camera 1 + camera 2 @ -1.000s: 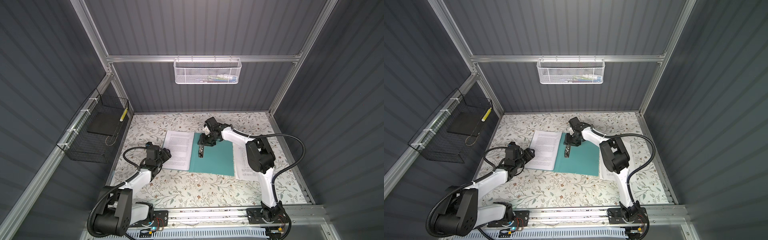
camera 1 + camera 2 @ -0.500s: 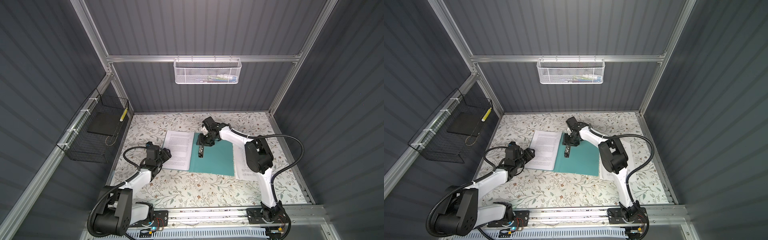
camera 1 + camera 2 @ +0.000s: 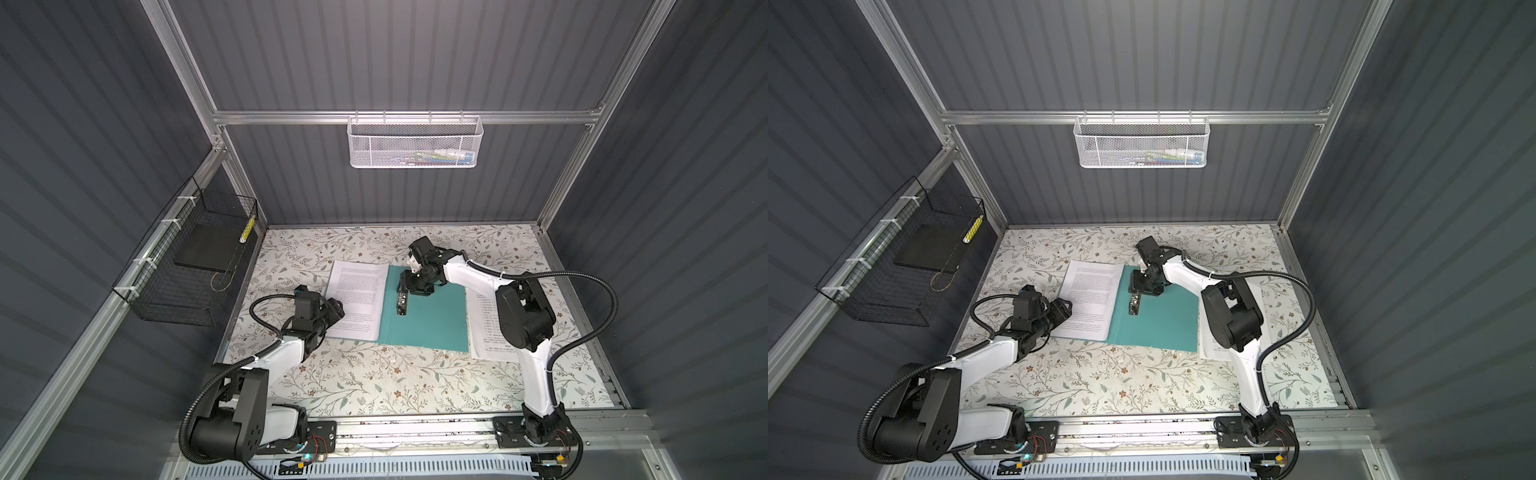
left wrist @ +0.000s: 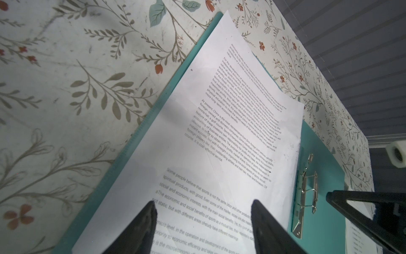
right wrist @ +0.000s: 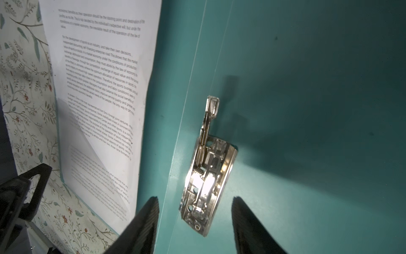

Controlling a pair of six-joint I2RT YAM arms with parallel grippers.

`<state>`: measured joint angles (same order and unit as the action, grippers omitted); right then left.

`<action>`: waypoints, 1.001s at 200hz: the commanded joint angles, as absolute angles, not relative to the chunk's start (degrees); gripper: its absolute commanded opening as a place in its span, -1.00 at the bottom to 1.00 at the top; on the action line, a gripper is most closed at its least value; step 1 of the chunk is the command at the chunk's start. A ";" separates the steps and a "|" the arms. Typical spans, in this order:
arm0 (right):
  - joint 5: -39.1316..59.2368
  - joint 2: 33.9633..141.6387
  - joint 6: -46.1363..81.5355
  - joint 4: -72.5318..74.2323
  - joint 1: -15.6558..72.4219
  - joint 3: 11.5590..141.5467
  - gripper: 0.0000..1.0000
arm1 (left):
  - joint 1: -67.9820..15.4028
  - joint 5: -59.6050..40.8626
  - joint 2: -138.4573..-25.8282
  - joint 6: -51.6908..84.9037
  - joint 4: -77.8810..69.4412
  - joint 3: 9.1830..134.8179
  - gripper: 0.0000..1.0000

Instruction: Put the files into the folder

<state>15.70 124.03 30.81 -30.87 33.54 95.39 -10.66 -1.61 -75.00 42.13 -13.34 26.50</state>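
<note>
The teal folder [image 3: 432, 320] [image 3: 1163, 320] lies open on the floral table. Its metal clip [image 3: 402, 305] [image 5: 211, 167] sits beside the spine. White printed files [image 3: 357, 291] [image 3: 1090, 291] [image 4: 230, 123] cover its left half, and one corner curls up over a lower sheet. Another sheet [image 3: 484, 328] lies just right of the folder, partly under the right arm. My left gripper [image 3: 337, 309] [image 4: 203, 204] is open over the files' near left corner, holding nothing. My right gripper [image 3: 405, 286] [image 5: 195, 201] is open just above the clip's far end, empty.
A black wire basket [image 3: 195, 266] on the left wall holds a black slab and a yellow marker. A white mesh basket [image 3: 415, 145] hangs on the back wall. Metal frame rails [image 3: 415, 428] run along the table's front edge.
My right gripper has shifted slightly right over the clip and its jaws have spread a little. The left arm has barely moved.
</note>
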 commanded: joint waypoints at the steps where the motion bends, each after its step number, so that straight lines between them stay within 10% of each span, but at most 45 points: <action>1: 16.24 126.78 30.96 -31.40 33.74 97.43 0.12 | -10.29 -2.37 -73.83 40.80 -12.97 26.02 0.47; 138: 18.46 134.80 30.75 -35.98 36.32 110.89 0.11 | -10.28 -2.55 -73.13 40.50 -13.01 24.88 0.53; 200: 14.42 121.72 30.49 -32.26 33.96 97.59 0.12 | -10.90 -5.63 -74.57 39.82 -13.54 27.59 0.54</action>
<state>16.60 129.27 30.92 -33.67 35.75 103.33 -10.66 -3.14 -73.54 41.25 -12.99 25.43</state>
